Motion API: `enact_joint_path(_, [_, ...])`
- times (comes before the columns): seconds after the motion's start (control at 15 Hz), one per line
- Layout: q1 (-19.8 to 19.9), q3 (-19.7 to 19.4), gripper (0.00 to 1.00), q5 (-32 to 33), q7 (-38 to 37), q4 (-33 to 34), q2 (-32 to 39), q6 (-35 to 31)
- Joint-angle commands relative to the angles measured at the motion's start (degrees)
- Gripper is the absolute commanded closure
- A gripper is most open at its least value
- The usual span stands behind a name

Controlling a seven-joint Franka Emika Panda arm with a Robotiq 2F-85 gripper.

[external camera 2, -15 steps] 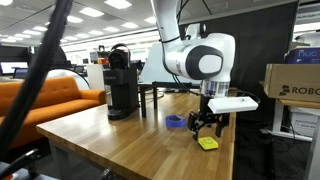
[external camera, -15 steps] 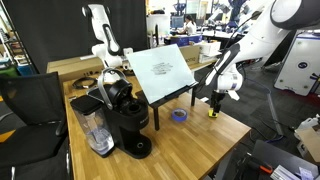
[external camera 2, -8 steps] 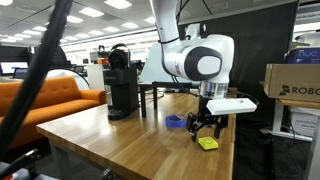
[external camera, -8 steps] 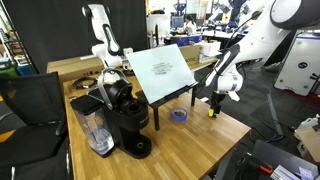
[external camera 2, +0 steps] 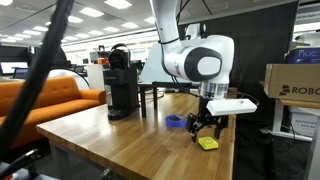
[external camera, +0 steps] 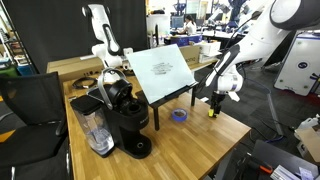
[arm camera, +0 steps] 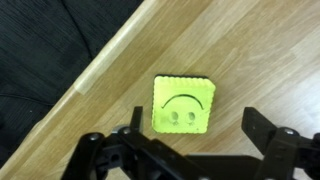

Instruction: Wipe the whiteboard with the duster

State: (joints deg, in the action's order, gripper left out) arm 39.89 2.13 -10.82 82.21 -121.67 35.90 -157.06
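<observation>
Duster (arm camera: pixel 183 104) lies flat on the wooden table (external camera: pixel 190 140) near its edge, just beside the purple tape roll (external camera: pixel 179 115) and well apart from the whiteboard (external camera: pixel 163 70). From the wrist view it looks nearly square, so no long axis can be told. Its printed face is turned with the two dots toward the gripper (arm camera: pixel 190 135). The fingers stand wide, straddling the block from above and holding nothing. Compared with half a second ago, neither arm nor duster has shifted.
</observation>
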Motion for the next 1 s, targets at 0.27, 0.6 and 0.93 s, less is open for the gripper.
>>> enact_joint_path(0.27, [0.77,0.14,0.00,1.21,0.20,-0.23,1.67,-3.06])
enact_joint_path(0.6, [1.03,0.42,0.30,1.41,0.05,-0.52,1.75,-4.46])
enact_joint_path(0.93, [1.29,0.65,0.58,1.68,0.12,-0.83,1.53,-5.58])
